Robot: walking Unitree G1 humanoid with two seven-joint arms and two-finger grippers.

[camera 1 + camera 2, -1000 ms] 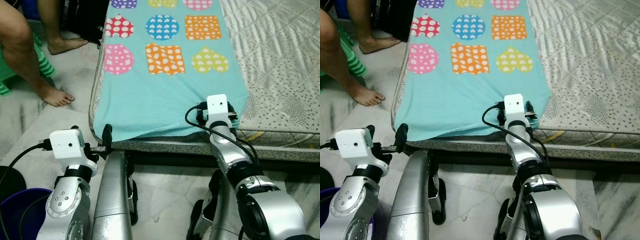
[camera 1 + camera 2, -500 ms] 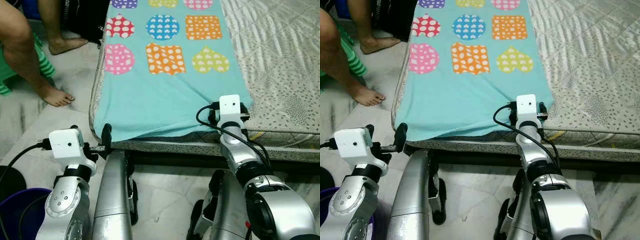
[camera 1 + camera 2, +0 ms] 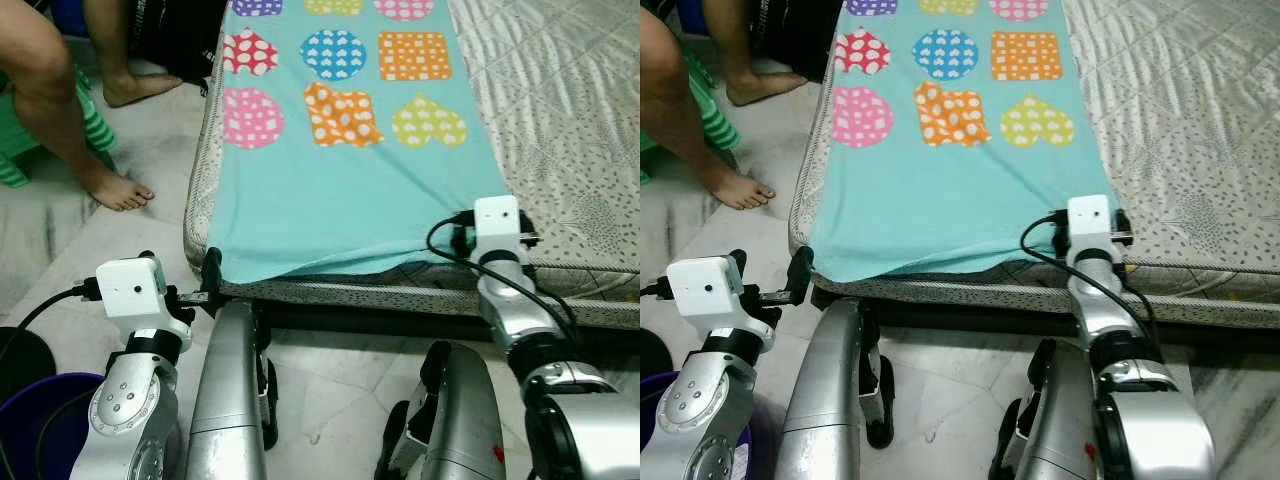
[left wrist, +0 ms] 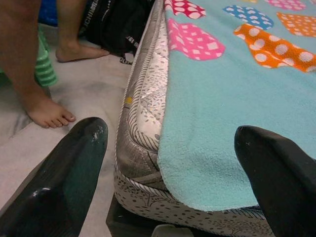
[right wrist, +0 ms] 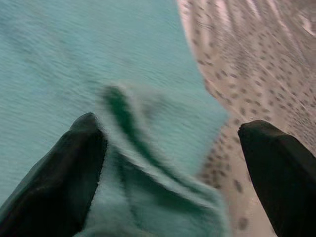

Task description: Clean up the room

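Right gripper shifted rightward along blanket corner, jaws apart.

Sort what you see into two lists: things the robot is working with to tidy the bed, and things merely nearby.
In use: teal blanket; mattress; left end effector, open at one blanket corner; right end effector, open over the other.

Nearby: person's foot; purple bucket; black bag.

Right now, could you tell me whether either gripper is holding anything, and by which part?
Nothing is held. The right gripper is open over the turquoise blanket's near right corner; the left gripper is open at its near left corner.
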